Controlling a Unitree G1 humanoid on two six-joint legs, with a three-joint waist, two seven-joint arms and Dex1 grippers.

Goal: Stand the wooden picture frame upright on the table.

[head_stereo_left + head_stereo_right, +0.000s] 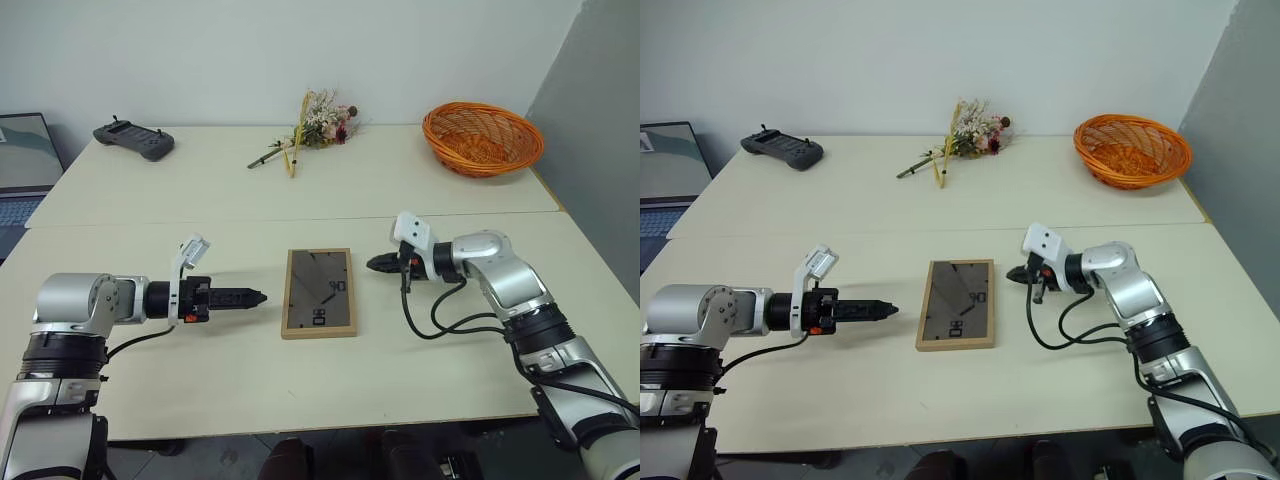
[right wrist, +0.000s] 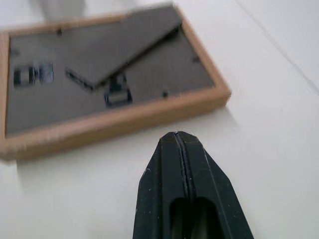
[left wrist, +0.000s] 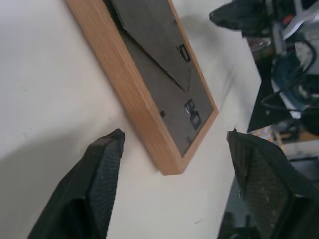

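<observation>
Left wrist view: wide-open left claw point(image 3: 172, 184) flanks rectangular light-wood frame point(image 3: 144, 84); right claw point(image 2: 174, 144) closed, empty.

wooden picture frame point(image 1: 319, 292): 1 | table point(image 1: 200, 360): 1, two joined sections | orange basket point(image 1: 482, 137): 1, at 1 o'clock | dried flower bunch point(image 1: 312, 127): 1, at 12 | black handheld controller point(image 1: 134, 139): 1, at 11 | laptop point(image 1: 22, 165): 1, at 10

You have the wooden picture frame point(image 1: 319, 292) lying flat, face down on the table point(image 1: 200, 370): light-wood rim, dark grey-brown back up, its fold-out stand flat against the back, black marks near the near end. It lies just this side of the table's seam.
</observation>
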